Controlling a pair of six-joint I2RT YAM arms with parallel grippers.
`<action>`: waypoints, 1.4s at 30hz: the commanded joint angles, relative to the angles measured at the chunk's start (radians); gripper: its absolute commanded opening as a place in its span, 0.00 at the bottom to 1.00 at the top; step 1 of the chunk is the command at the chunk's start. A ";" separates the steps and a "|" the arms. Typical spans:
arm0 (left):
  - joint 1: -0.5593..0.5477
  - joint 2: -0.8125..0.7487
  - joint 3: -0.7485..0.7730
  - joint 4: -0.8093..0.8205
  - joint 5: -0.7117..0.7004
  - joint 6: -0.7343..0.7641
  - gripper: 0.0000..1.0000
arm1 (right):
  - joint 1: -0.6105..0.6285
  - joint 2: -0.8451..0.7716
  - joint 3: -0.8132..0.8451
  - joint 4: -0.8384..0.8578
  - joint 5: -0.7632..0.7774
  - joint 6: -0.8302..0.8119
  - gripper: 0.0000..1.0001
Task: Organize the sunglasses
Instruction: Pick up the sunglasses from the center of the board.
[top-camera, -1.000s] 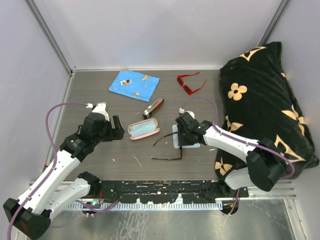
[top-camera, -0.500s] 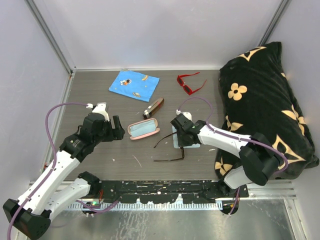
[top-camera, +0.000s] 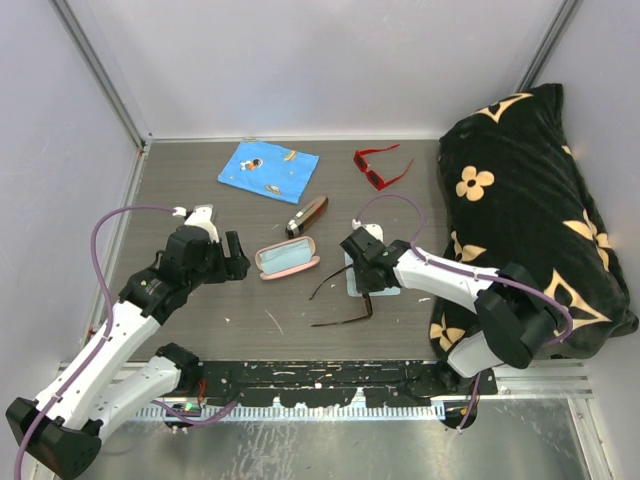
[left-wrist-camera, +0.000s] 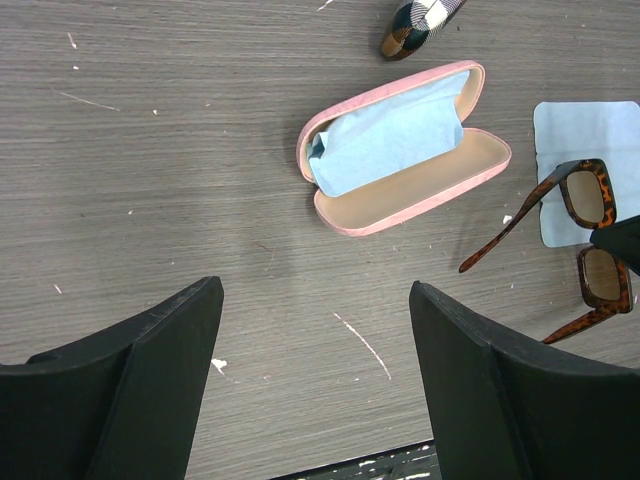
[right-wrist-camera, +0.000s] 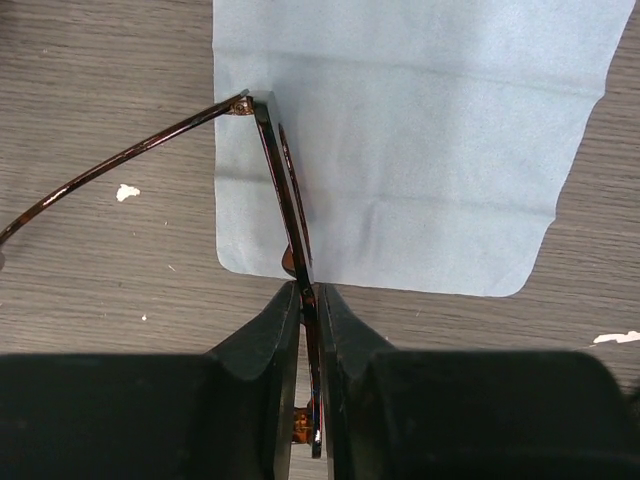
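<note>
Progress slight: brown sunglasses (left-wrist-camera: 585, 197) clenched in right gripper (right-wrist-camera: 306, 295) beside pink case (left-wrist-camera: 400, 150); red pair (top-camera: 370, 172) beyond case, untouched; left gripper (left-wrist-camera: 315, 300) agape.

pink case (left-wrist-camera: 400, 150) before left hand (left-wrist-camera: 312, 310), pillow (top-camera: 530, 200) crowding right

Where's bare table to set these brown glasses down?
Bare: the near strip between the pink case and the base rail; the far-left corner beside the blue patterned cloth. Crowded between the slim case and the cleaning cloth.
</note>
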 joint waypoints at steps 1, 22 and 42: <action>0.004 -0.013 0.017 0.041 0.008 0.018 0.77 | 0.006 0.006 0.034 0.024 0.023 -0.013 0.18; 0.003 0.019 0.165 -0.030 0.032 0.002 0.78 | 0.005 -0.310 -0.029 0.178 -0.118 -0.241 0.00; -0.118 0.245 0.335 -0.021 -0.018 -0.090 0.78 | 0.009 -0.477 -0.096 0.349 -0.183 -0.264 0.00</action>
